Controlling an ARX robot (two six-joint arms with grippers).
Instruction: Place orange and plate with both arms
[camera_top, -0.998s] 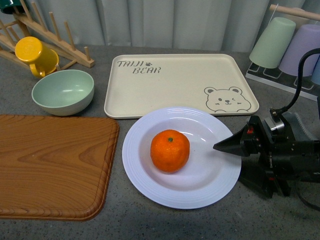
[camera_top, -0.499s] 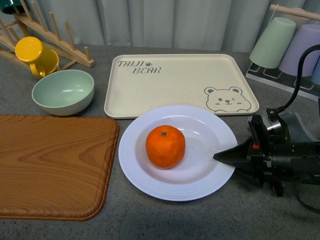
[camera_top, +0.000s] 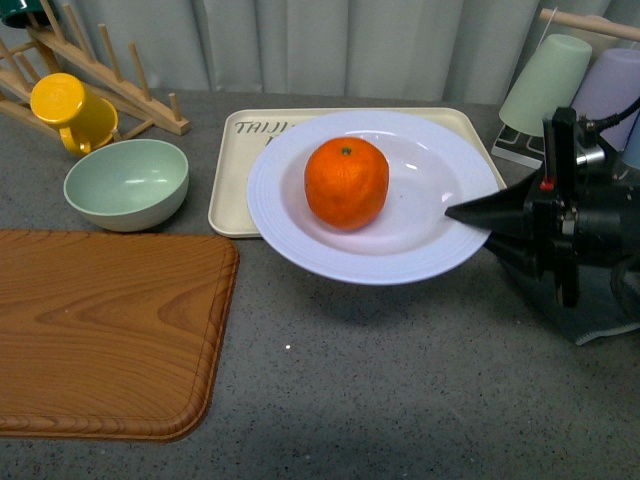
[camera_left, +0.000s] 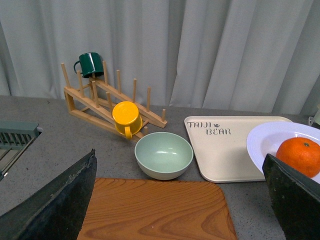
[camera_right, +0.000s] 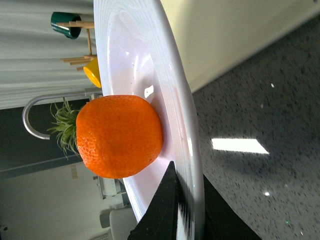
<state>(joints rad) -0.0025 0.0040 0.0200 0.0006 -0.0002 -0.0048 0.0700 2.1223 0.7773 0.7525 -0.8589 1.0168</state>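
The pale lavender-white plate (camera_top: 420, 240) is held in the air above the grey counter, partly over the beige bear tray (camera_top: 232, 190). The orange (camera_top: 346, 182) sits in its well. My right gripper (camera_top: 470, 213) is shut on the plate's right rim. In the right wrist view the black fingers (camera_right: 167, 200) pinch the rim (camera_right: 190, 145) with the orange (camera_right: 120, 136) beside them. My left gripper (camera_left: 182, 200) is open and empty above the wooden board (camera_left: 155, 210); the plate (camera_left: 265, 142) and orange (camera_left: 300, 156) show at its far right.
A wooden cutting board (camera_top: 100, 330) lies front left. A green bowl (camera_top: 127, 183), a yellow mug (camera_top: 70, 110) and a wooden rack (camera_top: 110, 70) are back left. Upturned cups (camera_top: 545, 85) stand on a rack back right.
My right gripper has lifted the plate with the orange off the counter and carried it back, over the front of the bear tray.
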